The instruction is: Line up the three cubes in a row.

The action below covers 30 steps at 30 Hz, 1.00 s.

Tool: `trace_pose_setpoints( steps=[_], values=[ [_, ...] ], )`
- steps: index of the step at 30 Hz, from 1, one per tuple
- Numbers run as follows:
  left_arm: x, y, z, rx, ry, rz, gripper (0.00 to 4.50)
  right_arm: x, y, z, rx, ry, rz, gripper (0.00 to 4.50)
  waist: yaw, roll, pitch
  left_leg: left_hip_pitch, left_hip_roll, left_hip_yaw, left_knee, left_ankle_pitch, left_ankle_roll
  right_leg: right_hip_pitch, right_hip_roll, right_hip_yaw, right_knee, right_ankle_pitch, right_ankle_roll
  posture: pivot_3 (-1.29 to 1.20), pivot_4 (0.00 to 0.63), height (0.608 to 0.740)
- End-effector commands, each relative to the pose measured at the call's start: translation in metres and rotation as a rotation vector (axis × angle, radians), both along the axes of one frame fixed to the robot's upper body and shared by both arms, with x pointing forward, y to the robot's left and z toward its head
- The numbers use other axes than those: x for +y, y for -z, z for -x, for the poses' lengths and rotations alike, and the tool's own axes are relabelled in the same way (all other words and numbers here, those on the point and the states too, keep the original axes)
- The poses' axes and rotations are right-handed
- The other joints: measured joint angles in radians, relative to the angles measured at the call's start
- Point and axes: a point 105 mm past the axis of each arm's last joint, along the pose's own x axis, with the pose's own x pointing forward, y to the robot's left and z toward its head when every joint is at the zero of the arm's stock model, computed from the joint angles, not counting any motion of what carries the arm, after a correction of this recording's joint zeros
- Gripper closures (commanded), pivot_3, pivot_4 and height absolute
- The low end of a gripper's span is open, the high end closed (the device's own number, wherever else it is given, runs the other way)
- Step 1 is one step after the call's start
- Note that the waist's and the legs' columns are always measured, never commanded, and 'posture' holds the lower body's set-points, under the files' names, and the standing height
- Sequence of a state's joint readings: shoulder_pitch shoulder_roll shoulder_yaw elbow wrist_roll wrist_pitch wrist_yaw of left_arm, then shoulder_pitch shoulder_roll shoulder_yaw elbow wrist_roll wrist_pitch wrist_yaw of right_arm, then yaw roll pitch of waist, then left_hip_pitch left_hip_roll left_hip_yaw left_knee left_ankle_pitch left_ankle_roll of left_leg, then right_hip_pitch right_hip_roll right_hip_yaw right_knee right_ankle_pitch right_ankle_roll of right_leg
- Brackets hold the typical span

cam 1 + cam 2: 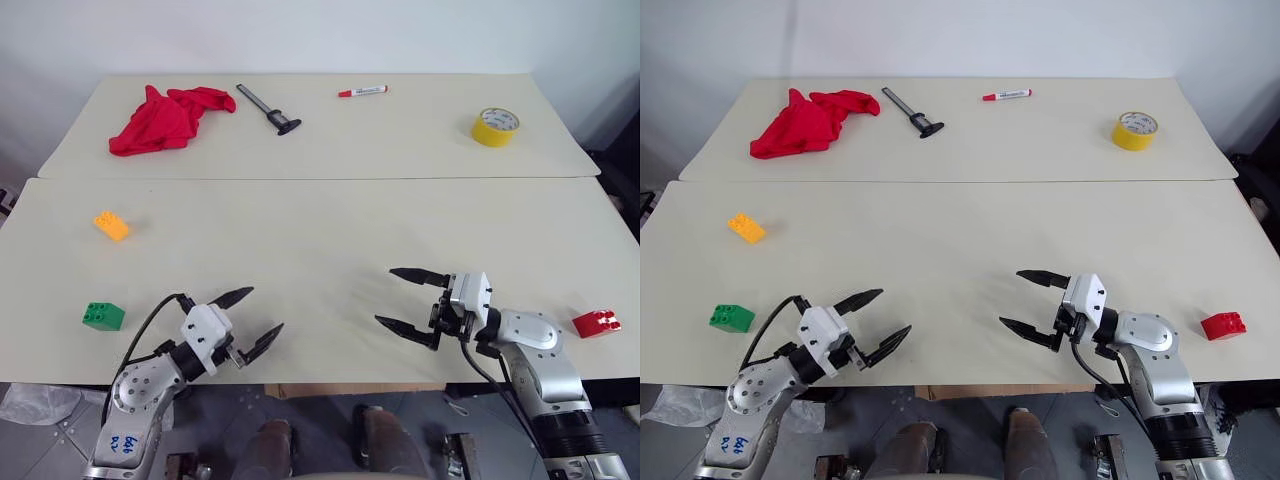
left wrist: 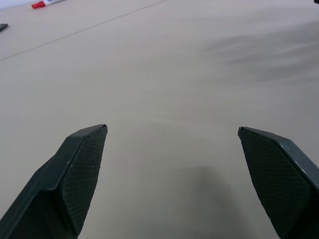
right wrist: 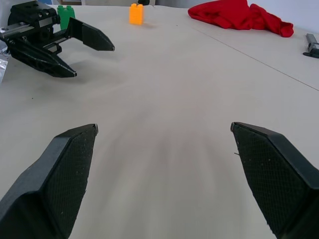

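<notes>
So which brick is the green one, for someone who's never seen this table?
Take the near table and go to its front left corner. The green brick sits there, just outside the left gripper. The orange-yellow brick lies farther back.

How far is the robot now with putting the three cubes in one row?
Nothing looks done yet. The orange-yellow cube and the green cube sit apart near the table's left edge, and the red cube lies far off at the right edge. Nothing is in hand: the left gripper and the right gripper are both open and empty over bare table. All three cubes remain to be gathered and lined up.
</notes>
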State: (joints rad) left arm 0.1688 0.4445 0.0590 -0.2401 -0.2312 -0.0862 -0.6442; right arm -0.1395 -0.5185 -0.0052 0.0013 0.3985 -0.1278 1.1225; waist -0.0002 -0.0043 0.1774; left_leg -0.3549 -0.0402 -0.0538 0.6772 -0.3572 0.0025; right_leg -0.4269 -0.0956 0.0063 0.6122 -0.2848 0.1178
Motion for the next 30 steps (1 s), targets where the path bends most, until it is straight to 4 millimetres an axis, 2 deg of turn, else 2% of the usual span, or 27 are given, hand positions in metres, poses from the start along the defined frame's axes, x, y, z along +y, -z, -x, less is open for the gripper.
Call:
trace_pose_setpoints(
  steps=[1,5,7,12,15,20,22,24,26,28,30],
  values=[
    [0.003,-0.01,0.0,-0.023,-0.016,-0.011,0.03,-0.004,-0.01,0.002,-0.037,0.008,-0.006,0.0,0.0,0.0,0.0,0.0,0.0,0.0,0.0,0.0,0.0,0.0,0.0,0.0,0.0,0.0,0.0,0.0,0.15,0.74],
    [0.002,-0.019,-0.005,-0.027,-0.012,0.062,0.03,-0.008,-0.018,0.002,-0.06,0.049,-0.022,0.0,0.0,0.0,0.0,0.0,0.0,0.0,0.0,0.0,0.0,0.0,0.0,0.0,0.0,0.0,0.0,0.0,0.15,0.74],
    [-0.004,-0.023,-0.002,-0.038,0.043,0.049,0.03,-0.015,-0.03,0.002,-0.095,0.108,-0.05,0.0,0.003,0.0,0.0,0.0,0.0,0.0,0.0,0.0,0.0,0.0,0.0,0.0,0.0,0.0,0.0,0.0,0.15,0.74],
    [-0.023,-0.043,-0.005,-0.058,0.205,0.087,0.03,-0.075,-0.069,0.011,-0.189,0.436,-0.116,0.0,0.022,0.0,0.0,-0.001,-0.001,0.0,0.001,0.0,0.0,0.0,0.0,0.0,0.0,0.0,0.0,0.0,0.15,0.74],
    [-0.038,-0.04,0.0,-0.023,0.357,0.033,0.03,-0.129,-0.077,0.037,-0.195,0.702,-0.121,0.0,0.035,0.001,-0.001,-0.001,-0.001,-0.002,0.001,0.0,0.0,0.0,0.0,0.0,-0.001,0.0,0.0,0.0,0.15,0.74],
    [-0.055,-0.035,0.0,0.013,0.499,-0.014,0.03,-0.202,-0.07,0.085,-0.188,1.084,-0.13,0.0,0.025,0.002,-0.001,-0.001,-0.001,0.0,-0.001,-0.001,0.001,0.001,0.0,0.001,-0.002,0.0,0.0,0.0,0.15,0.74],
    [-0.064,-0.036,-0.006,0.004,0.523,-0.016,0.03,-0.237,-0.05,0.114,-0.134,1.29,-0.155,0.0,0.023,0.002,-0.001,0.002,-0.001,0.004,-0.002,-0.001,0.002,0.002,0.001,0.001,-0.001,0.0,0.001,0.0,0.15,0.74],
    [-0.069,-0.037,-0.01,-0.005,0.536,-0.011,0.03,-0.252,-0.033,0.133,-0.088,1.404,-0.159,0.0,0.023,0.002,-0.001,0.004,0.0,0.004,-0.004,-0.001,0.002,0.003,0.001,0.001,-0.001,0.0,0.001,0.0,0.15,0.74],
    [-0.073,-0.038,-0.011,-0.017,0.547,-0.016,0.03,-0.255,-0.017,0.146,-0.034,1.442,-0.152,0.0,0.017,0.004,-0.002,0.004,0.0,0.006,-0.007,-0.001,0.002,0.003,0.001,0.002,-0.001,0.0,0.001,0.0,0.15,0.74],
    [-0.077,-0.038,-0.014,-0.033,0.552,-0.014,0.03,-0.245,-0.002,0.153,0.043,1.397,-0.137,0.0,0.013,0.006,-0.004,0.006,0.0,0.007,-0.009,0.0,0.002,0.002,0.001,0.003,-0.001,0.0,0.001,0.0,0.15,0.74],
    [-0.078,-0.038,-0.014,-0.029,0.56,0.001,0.03,-0.24,-0.007,0.147,0.049,1.36,-0.148,0.0,0.004,0.009,-0.005,0.006,0.0,0.008,-0.01,0.0,0.002,0.002,0.001,0.004,-0.001,0.0,0.001,0.0,0.15,0.74]
  ],
)
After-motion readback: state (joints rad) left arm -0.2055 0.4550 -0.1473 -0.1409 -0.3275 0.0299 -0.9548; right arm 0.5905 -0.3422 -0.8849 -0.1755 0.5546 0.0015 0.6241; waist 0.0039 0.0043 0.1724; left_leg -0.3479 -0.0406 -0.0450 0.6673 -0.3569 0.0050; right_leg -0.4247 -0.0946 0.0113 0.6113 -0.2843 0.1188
